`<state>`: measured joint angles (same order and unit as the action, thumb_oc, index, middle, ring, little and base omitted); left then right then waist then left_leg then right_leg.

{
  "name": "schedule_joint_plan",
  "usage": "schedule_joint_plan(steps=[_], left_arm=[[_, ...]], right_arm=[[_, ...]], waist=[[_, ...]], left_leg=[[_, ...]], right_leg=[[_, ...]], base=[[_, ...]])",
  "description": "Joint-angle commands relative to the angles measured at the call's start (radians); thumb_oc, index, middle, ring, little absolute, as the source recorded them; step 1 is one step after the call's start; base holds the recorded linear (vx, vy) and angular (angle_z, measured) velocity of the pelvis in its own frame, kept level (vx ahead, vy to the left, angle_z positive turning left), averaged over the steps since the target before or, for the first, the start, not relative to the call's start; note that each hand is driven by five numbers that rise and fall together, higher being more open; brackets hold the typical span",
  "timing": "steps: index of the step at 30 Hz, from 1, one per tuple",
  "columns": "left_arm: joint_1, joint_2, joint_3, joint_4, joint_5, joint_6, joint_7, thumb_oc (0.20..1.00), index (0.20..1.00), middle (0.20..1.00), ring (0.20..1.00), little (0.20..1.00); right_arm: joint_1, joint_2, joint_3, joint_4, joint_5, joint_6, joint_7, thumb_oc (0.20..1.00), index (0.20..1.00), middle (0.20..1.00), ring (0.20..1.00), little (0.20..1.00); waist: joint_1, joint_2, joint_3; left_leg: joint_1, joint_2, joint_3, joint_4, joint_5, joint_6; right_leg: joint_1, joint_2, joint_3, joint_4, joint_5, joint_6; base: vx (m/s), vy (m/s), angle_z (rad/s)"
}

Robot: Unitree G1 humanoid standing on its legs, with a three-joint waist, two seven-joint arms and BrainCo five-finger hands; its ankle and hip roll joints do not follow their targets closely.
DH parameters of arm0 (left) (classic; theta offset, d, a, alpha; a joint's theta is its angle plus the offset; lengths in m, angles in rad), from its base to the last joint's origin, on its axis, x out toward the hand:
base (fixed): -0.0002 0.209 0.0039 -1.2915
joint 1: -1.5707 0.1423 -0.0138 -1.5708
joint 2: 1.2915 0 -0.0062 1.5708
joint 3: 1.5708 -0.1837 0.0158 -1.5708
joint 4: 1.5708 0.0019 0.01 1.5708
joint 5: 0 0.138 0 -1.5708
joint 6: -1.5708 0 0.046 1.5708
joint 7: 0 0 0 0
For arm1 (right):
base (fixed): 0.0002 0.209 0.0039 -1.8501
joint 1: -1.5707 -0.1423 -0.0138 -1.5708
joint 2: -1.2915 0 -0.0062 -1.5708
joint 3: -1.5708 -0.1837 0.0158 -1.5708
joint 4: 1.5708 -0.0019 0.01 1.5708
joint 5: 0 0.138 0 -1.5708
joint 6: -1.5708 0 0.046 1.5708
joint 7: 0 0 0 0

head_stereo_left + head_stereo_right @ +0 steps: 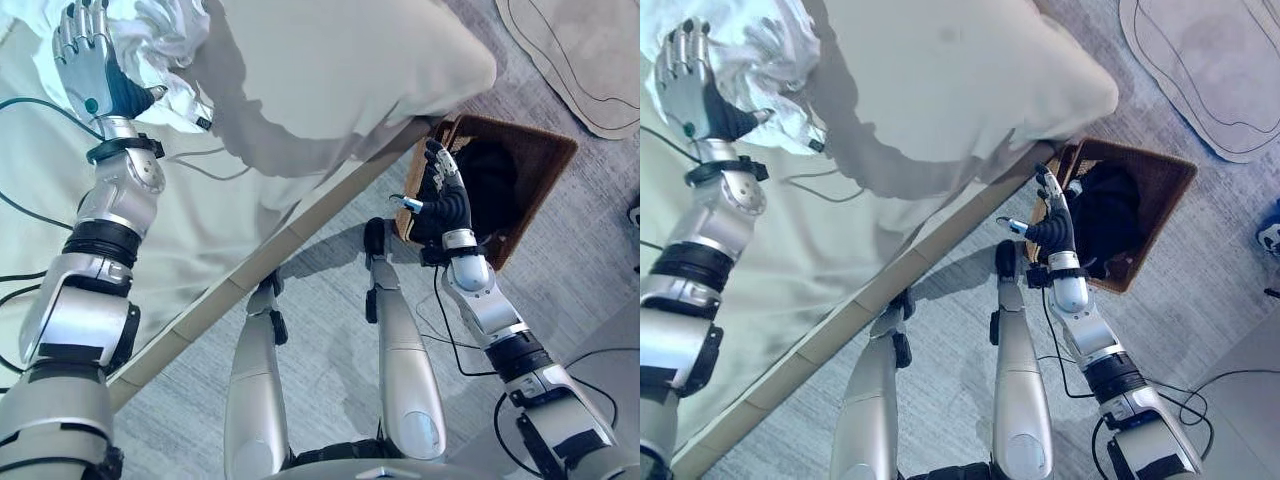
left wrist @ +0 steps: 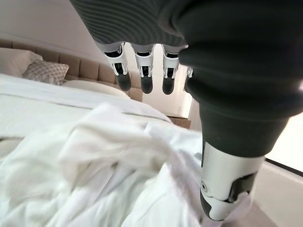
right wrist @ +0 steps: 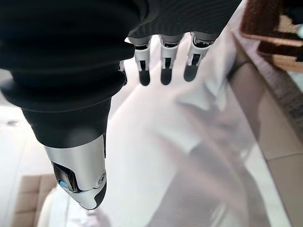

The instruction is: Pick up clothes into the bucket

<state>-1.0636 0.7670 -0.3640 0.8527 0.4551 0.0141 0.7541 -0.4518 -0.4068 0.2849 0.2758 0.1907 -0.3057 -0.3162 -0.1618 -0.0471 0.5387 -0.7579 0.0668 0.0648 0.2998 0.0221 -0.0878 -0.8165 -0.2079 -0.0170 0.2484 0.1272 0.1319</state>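
The left hand (image 1: 88,70) hovers over the crumpled white clothes (image 1: 165,35) on the bed (image 1: 200,230), fingers (image 2: 142,71) straight and spread, holding nothing; the right hand (image 1: 445,200) hangs beside the brown basket (image 1: 545,150) on the floor, fingers relaxed, empty; dark clothing (image 1: 495,185) lies inside it; the white heap has no clear long axis.

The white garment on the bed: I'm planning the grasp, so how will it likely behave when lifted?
The white garment lies crumpled in soft folds, so it will probably go floppy and drape. It looks thin, so likely light. Loose ends may trail off the bed on the way to the basket. The left hand hovers open over it.
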Motion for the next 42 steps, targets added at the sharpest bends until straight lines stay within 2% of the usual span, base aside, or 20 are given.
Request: schedule_joint_plan(steps=[1,7,12,16,17,18,34,39,42], left_arm=[[-0.086,0.106,0.007,-0.005,-0.005,-0.001,0.042,1.000,1.000,1.000,1.000,1.000],[-0.135,0.131,-0.021,0.039,-0.014,0.018,0.041,1.000,1.000,1.000,1.000,1.000],[-0.182,0.138,-0.065,0.157,-0.013,0.059,0.007,1.000,1.000,1.000,1.000,1.000],[-0.199,0.139,-0.079,0.183,-0.036,0.040,-0.037,1.000,1.000,1.000,1.000,1.000],[-0.198,0.141,-0.080,0.180,-0.042,0.032,-0.049,0.583,0.583,0.583,0.583,0.583],[-0.197,0.139,-0.082,0.172,-0.043,0.027,-0.059,0.200,0.200,0.200,0.200,0.200],[-0.150,0.155,-0.064,0.081,-0.020,-0.025,-0.089,0.200,0.200,0.200,0.200,0.200],[-0.111,0.136,-0.043,0.058,-0.028,-0.041,-0.099,0.200,0.200,0.200,0.200,0.200],[-0.035,0.109,0.003,-0.020,-0.015,-0.057,-0.095,0.200,0.200,0.200,0.200,0.200]], right_arm=[[0.016,-0.010,-0.036,-0.104,0.025,-0.074,-0.022,1.000,1.000,1.000,1.000,1.000],[0.015,-0.012,-0.036,-0.124,0.024,-0.078,-0.027,1.000,1.000,1.000,1.000,1.000],[0.020,-0.019,-0.031,-0.139,0.023,-0.078,-0.023,1.000,1.000,1.000,1.000,1.000],[0.025,-0.023,-0.040,-0.139,0.024,-0.076,-0.017,1.000,1.000,1.000,1.000,1.000],[0.027,-0.024,-0.044,-0.138,0.023,-0.075,-0.015,1.000,1.000,1.000,1.000,1.000],[0.029,-0.025,-0.046,-0.138,0.021,-0.075,-0.013,1.000,1.000,1.000,1.000,1.000],[0.029,-0.027,-0.077,-0.128,0.031,-0.086,0.015,1.000,1.000,1.000,1.000,1.000],[0.032,-0.019,-0.076,-0.114,0.026,-0.081,0.016,1.000,1.000,1.000,1.000,1.000],[0.038,-0.013,-0.079,-0.105,0.015,-0.077,0.014,1.000,1.000,1.000,1.000,1.000]], waist=[[-0.004,-0.038,-0.019],[-0.006,-0.043,-0.019],[-0.013,-0.053,-0.019],[-0.015,-0.053,-0.019],[-0.014,-0.052,-0.019],[-0.014,-0.051,-0.019],[-0.007,-0.039,-0.019],[-0.004,-0.037,-0.019],[0.003,-0.034,-0.019]], left_leg=[[-0.107,-0.026,-0.010,0.122,-0.064,0.026],[-0.175,-0.030,-0.016,0.151,-0.071,0.032],[-0.215,-0.034,-0.017,0.180,-0.082,0.037],[-0.224,-0.040,-0.015,0.192,-0.087,0.042],[-0.223,-0.041,-0.014,0.192,-0.088,0.042],[-0.223,-0.043,-0.015,0.192,-0.088,0.043],[-0.183,-0.052,-0.010,0.166,-0.085,0.042],[-0.165,-0.054,-0.005,0.158,-0.082,0.041],[-0.137,-0.057,-0.008,0.148,-0.081,0.041]], right_leg=[[-0.019,-0.064,-0.015,-0.002,0.019,0.053],[-0.077,-0.070,-0.019,0.014,0.019,0.055],[-0.116,-0.071,-0.018,0.030,0.016,0.055],[-0.126,-0.070,-0.015,0.034,0.018,0.055],[-0.126,-0.071,-0.016,0.033,0.020,0.055],[-0.126,-0.070,-0.015,0.032,0.020,0.054],[-0.089,-0.075,-0.016,0.005,0.025,0.058],[-0.071,-0.075,-0.017,0.003,0.025,0.058],[-0.050,-0.078,-0.020,0.004,0.022,0.058]], base=[[0.00,0.018,0.06],[0.01,0.012,0.04],[0.00,0.000,0.00],[0.00,0.031,-0.01],[0.01,0.037,-0.02],[0.01,0.031,-0.02],[0.00,0.004,0.00],[0.00,0.000,0.00],[0.00,0.000,0.00]])
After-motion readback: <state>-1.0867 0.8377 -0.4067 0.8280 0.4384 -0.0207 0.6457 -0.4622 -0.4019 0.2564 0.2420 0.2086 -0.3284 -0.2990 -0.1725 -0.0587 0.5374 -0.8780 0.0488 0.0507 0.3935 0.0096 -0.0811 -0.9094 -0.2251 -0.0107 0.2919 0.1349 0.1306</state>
